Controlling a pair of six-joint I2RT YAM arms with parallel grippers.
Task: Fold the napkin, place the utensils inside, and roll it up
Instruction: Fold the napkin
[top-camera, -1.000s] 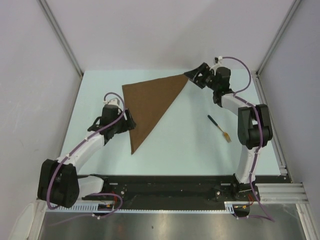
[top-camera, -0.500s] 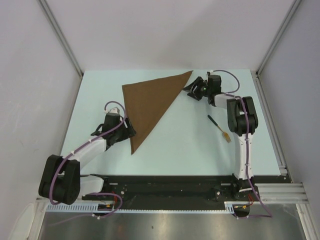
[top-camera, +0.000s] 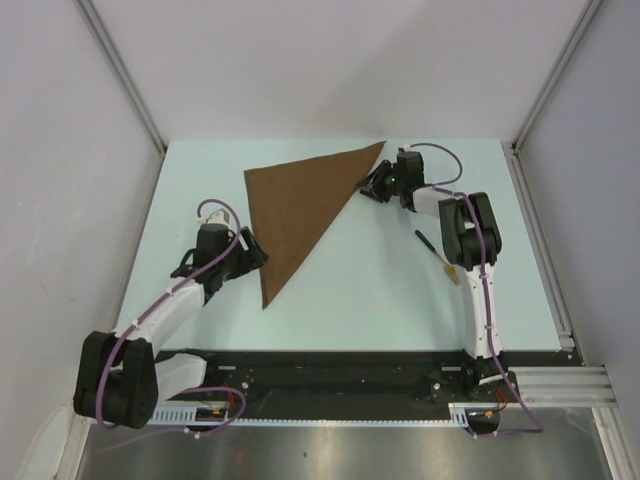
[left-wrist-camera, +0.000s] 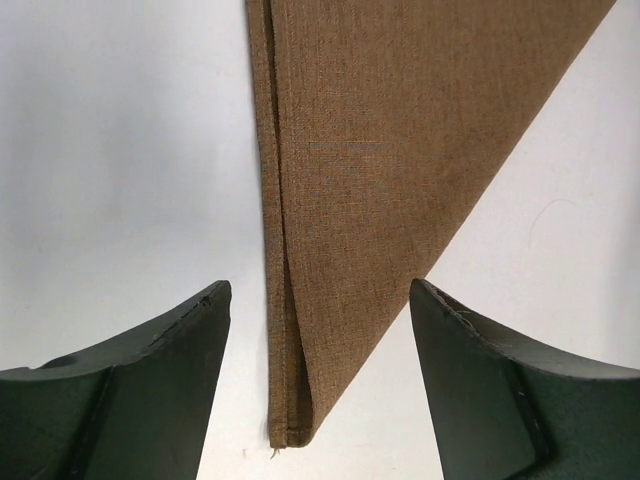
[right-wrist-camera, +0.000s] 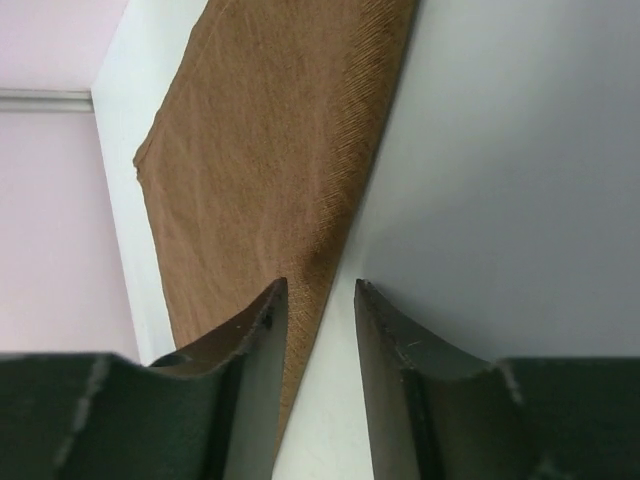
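Napkin (top-camera: 295, 215), folded into a triangle, lies flat on the table (top-camera: 380, 290). Its near tip sits between the wide-spread jaws of the left gripper (left-wrist-camera: 320, 300). Its long edge runs just ahead of the right gripper (right-wrist-camera: 320, 290), whose jaws are narrowed to a slim gap and pinch nothing. The fork (top-camera: 425, 240) lies behind the right gripper, partly under the arm.

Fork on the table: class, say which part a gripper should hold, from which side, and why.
Probably best: grip the fork by the middle of its dark handle, coming straight down with jaws across its width. It lies flat and diagonal on the table, handle end farther, gold tines nearer, too slim for a sideways approach.
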